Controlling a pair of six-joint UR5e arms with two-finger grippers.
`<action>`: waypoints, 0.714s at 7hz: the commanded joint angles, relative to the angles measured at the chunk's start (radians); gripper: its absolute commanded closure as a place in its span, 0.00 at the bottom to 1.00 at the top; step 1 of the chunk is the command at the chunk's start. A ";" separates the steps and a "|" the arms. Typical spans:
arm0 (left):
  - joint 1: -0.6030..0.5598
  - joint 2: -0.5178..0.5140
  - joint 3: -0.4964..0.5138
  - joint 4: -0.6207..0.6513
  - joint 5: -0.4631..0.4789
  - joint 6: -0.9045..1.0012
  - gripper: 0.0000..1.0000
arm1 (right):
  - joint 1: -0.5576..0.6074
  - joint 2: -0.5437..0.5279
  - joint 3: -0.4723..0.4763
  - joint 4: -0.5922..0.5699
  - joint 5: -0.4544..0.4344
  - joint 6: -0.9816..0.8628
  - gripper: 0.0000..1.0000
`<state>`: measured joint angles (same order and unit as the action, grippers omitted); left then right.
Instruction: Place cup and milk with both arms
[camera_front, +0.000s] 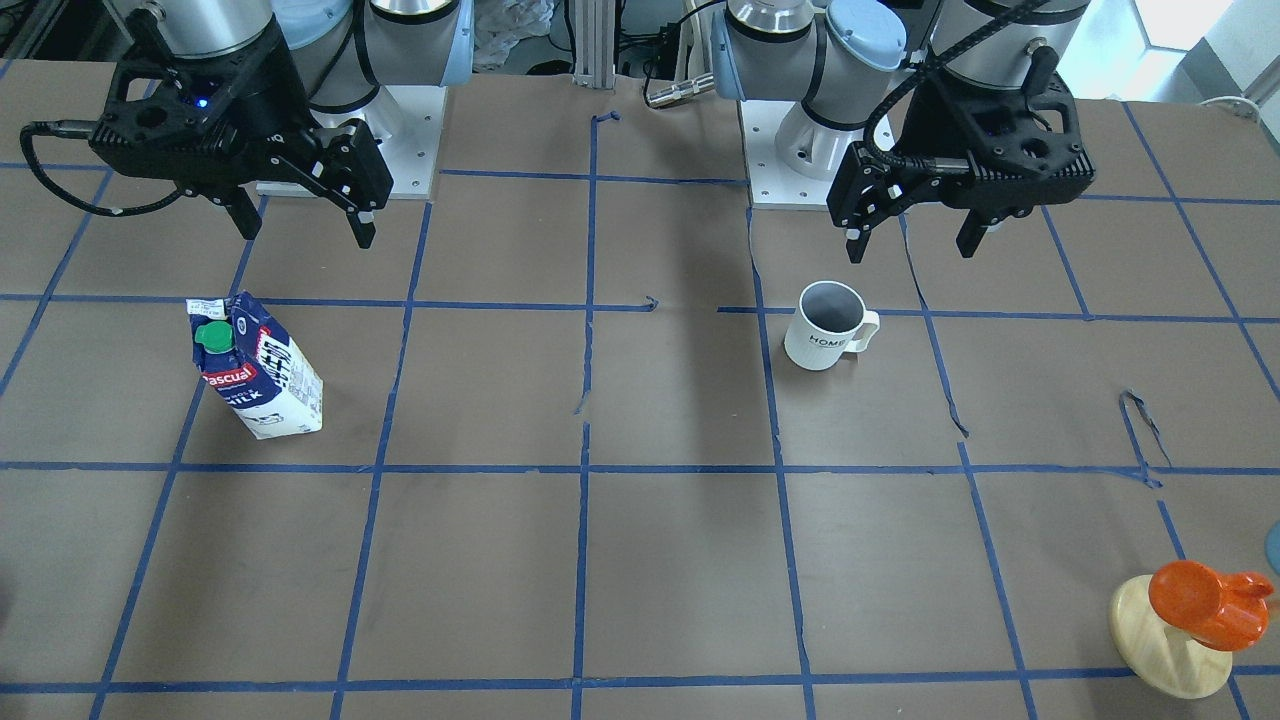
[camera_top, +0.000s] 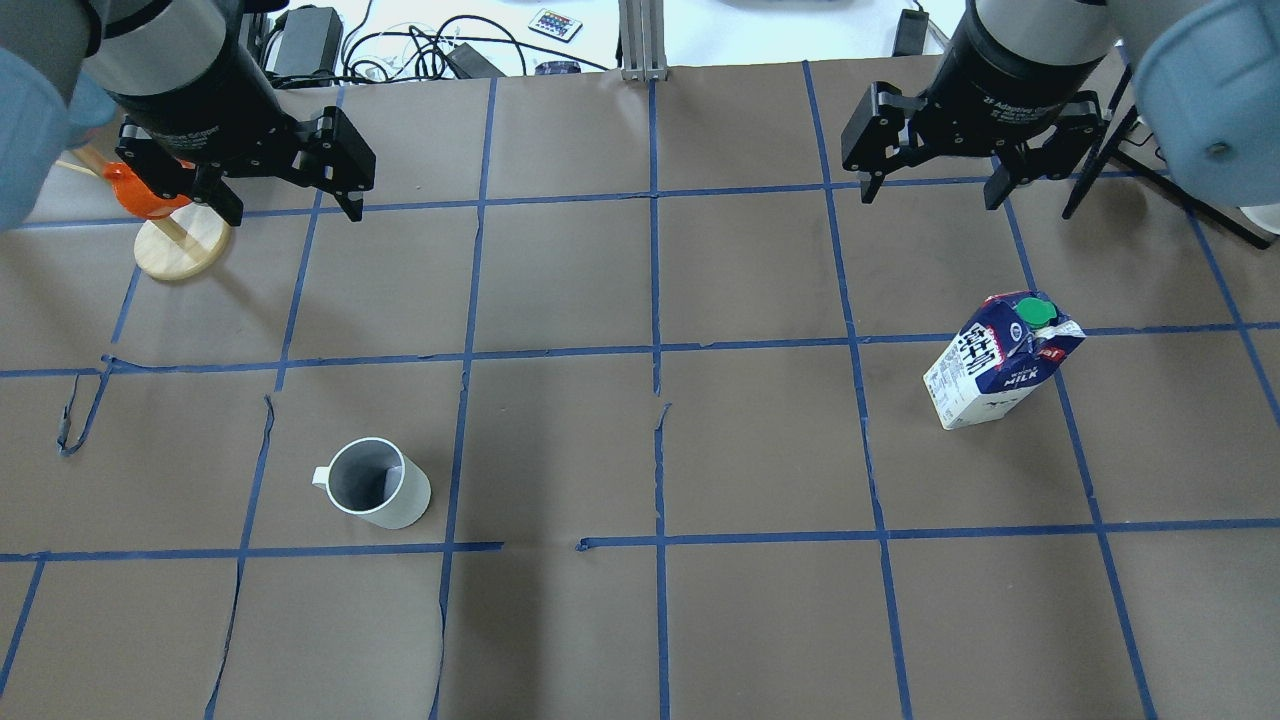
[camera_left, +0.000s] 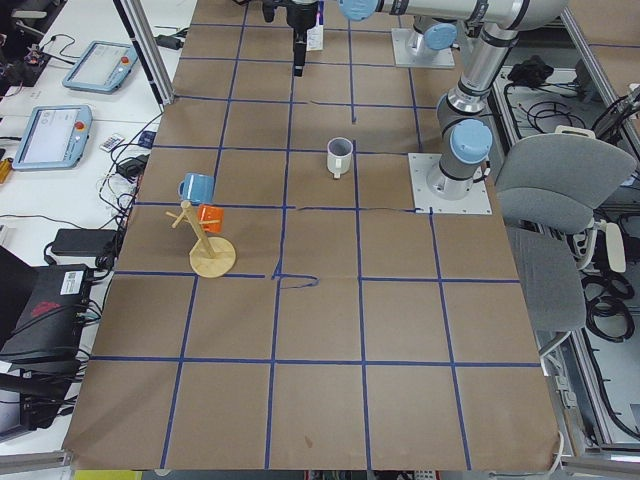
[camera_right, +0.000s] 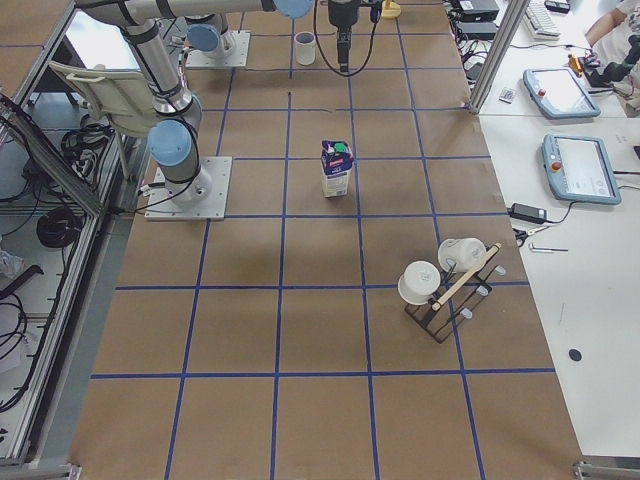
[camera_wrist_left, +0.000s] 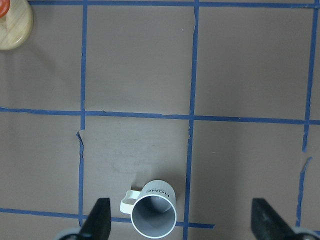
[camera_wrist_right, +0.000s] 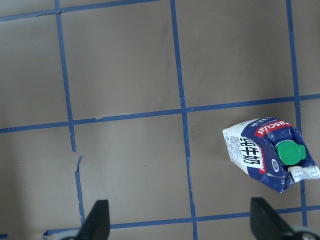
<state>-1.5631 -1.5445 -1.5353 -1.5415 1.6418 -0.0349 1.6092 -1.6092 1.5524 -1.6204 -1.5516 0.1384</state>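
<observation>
Brown paper desk (camera_front: 680, 600) with blue tape grid (camera_front: 583, 560). Nearest the operators' edge: orange mug (camera_front: 1205, 600) on wooden stand (camera_front: 1165, 655), off-task. Mid-desk: milk (camera_front: 262, 375), upright, green cap up, on the robot's right half; cup (camera_front: 825, 328), upright, mouth up, empty, on its left half; well apart, probably one item per arm. Farther back: right gripper (camera_front: 305, 228) raised behind milk, left gripper (camera_front: 912, 243) raised behind cup; both spread wide, holding nothing, apparently poised to descend; nothing grasped yet
</observation>
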 joint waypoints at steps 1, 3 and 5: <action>0.000 0.003 0.000 0.000 0.000 0.001 0.00 | 0.000 0.000 0.000 0.000 -0.001 0.000 0.00; 0.000 0.003 -0.002 0.000 0.000 0.001 0.00 | 0.000 0.000 0.002 0.002 -0.022 0.000 0.00; 0.000 0.004 -0.002 0.000 -0.003 0.001 0.00 | 0.000 0.002 0.002 0.000 -0.042 0.000 0.00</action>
<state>-1.5631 -1.5412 -1.5368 -1.5417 1.6393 -0.0331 1.6091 -1.6081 1.5539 -1.6193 -1.5853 0.1381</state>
